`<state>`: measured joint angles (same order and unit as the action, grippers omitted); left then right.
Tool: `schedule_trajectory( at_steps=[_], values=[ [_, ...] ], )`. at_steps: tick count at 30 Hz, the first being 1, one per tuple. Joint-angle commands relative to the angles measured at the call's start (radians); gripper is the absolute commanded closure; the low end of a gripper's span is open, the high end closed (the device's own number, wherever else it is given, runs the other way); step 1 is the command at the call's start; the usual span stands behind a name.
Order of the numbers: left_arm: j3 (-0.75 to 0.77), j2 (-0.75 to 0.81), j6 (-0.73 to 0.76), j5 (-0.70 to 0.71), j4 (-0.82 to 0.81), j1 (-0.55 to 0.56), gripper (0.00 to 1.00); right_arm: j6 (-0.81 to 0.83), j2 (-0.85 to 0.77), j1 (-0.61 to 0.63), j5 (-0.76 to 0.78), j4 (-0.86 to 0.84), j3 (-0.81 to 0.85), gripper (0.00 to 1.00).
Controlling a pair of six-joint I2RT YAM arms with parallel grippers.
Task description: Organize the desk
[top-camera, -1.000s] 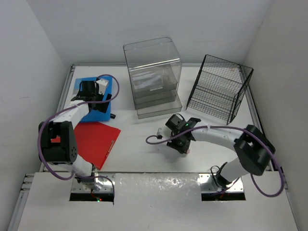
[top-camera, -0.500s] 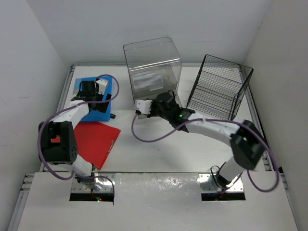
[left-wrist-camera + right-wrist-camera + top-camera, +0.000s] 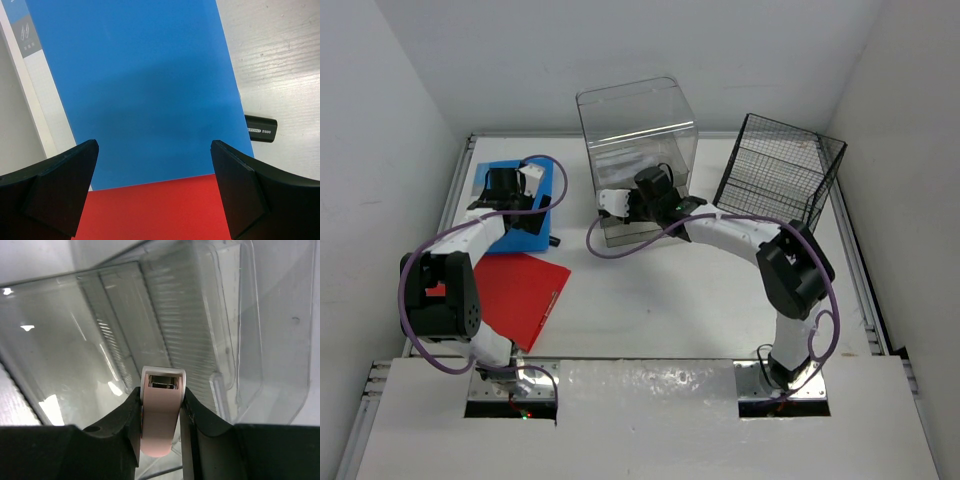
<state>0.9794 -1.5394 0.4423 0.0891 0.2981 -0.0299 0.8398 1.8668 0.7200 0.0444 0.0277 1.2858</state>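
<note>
Black stick [image 3: 260,128], seemingly marked "B500", on white desk [image 3: 282,55].

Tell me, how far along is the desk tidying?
Early. Nothing is clearly put away yet. In hand: the right jaws hold a small pink item at the open drawer of the clear drawer box. Still out on the desk: blue folder, red folder, black stick; left jaws hover open above the blue folder.

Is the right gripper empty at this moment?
No, the right gripper clamps a small pale pink device between its fingers, facing the clear drawer box.
</note>
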Motion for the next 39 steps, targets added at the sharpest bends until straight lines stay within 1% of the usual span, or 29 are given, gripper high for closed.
schedule_trajectory(
  at_steps=[1, 2, 4, 5, 8, 9, 12, 17, 23, 25, 26, 27, 28, 29, 31, 32, 33, 34, 35, 38, 39],
  values=[
    [0.008, 0.01, 0.009, 0.006, -0.011, -0.013, 0.06, 0.008, 0.017, -0.008, -0.041, 0.057, 0.075, 0.71],
    [0.007, 0.01, 0.01, 0.006, -0.01, -0.013, 0.06, 0.005, 0.018, -0.01, -0.04, 0.061, 0.078, 0.68],
    [0.007, 0.009, 0.012, 0.008, -0.008, -0.013, 0.06, 0.004, 0.019, -0.01, -0.046, 0.083, 0.086, 0.64],
    [0.007, 0.009, 0.01, 0.008, -0.01, -0.013, 0.06, 0.002, 0.015, -0.01, -0.07, 0.093, 0.087, 0.57],
    [0.008, 0.009, 0.01, 0.008, -0.008, -0.013, 0.06, -0.004, 0.006, -0.008, -0.078, 0.1, 0.086, 0.49],
    [0.008, 0.005, 0.01, 0.008, -0.008, -0.013, 0.06, -0.004, 0.006, -0.01, -0.08, 0.104, 0.086, 0.45],
    [0.007, 0.007, 0.012, 0.008, -0.007, -0.013, 0.06, -0.008, -0.003, -0.01, -0.078, 0.112, 0.086, 0.39],
    [0.008, 0.005, 0.012, 0.004, -0.004, -0.013, 0.06, -0.063, -0.052, -0.008, -0.078, 0.08, 0.075, 0.39],
    [0.011, 0.005, 0.01, 0.003, -0.001, -0.013, 0.06, -0.261, -0.204, -0.008, -0.129, -0.021, -0.009, 0.42],
    [0.011, 0.005, 0.01, 0.001, 0.003, -0.013, 0.06, -0.382, -0.262, -0.01, -0.149, -0.06, -0.072, 0.45],
    [0.012, 0.005, 0.012, 0.0, 0.003, -0.013, 0.06, -0.424, -0.279, -0.008, -0.155, -0.092, -0.1, 0.54],
    [0.012, 0.007, 0.01, 0.0, 0.004, -0.013, 0.06, -0.499, -0.306, -0.008, -0.162, -0.103, -0.156, 0.6],
    [0.012, 0.005, 0.01, -0.002, 0.004, -0.013, 0.06, -0.534, -0.32, -0.01, -0.166, -0.115, -0.184, 0.67],
    [0.012, 0.009, 0.012, -0.002, 0.004, -0.013, 0.06, -0.565, -0.331, -0.01, -0.167, -0.145, -0.216, 0.82],
    [0.012, 0.009, 0.012, -0.003, 0.003, -0.011, 0.06, -0.633, -0.363, -0.01, -0.17, -0.195, -0.319, 0.94],
    [0.012, 0.007, 0.012, -0.005, 0.004, -0.013, 0.06, -0.654, -0.377, -0.01, -0.175, -0.266, -0.362, 1.0],
    [0.012, 0.005, 0.012, -0.008, 0.004, -0.013, 0.06, -0.666, -0.4, -0.008, -0.182, -0.313, -0.453, 1.0],
    [0.013, 0.004, 0.012, -0.008, 0.003, -0.013, 0.06, -0.67, -0.409, -0.008, -0.192, -0.368, -0.498, 1.0],
    [0.012, 0.004, 0.012, -0.008, 0.004, -0.013, 0.06, -0.671, -0.417, -0.01, -0.201, -0.456, -0.579, 1.0],
    [0.012, 0.002, 0.012, -0.008, 0.004, -0.013, 0.06, -0.648, -0.413, -0.01, -0.224, -0.553, -0.661, 1.0],
    [0.012, 0.002, 0.012, -0.008, 0.004, -0.013, 0.06, -0.639, -0.4, -0.01, -0.227, -0.561, -0.666, 1.0]
  ],
)
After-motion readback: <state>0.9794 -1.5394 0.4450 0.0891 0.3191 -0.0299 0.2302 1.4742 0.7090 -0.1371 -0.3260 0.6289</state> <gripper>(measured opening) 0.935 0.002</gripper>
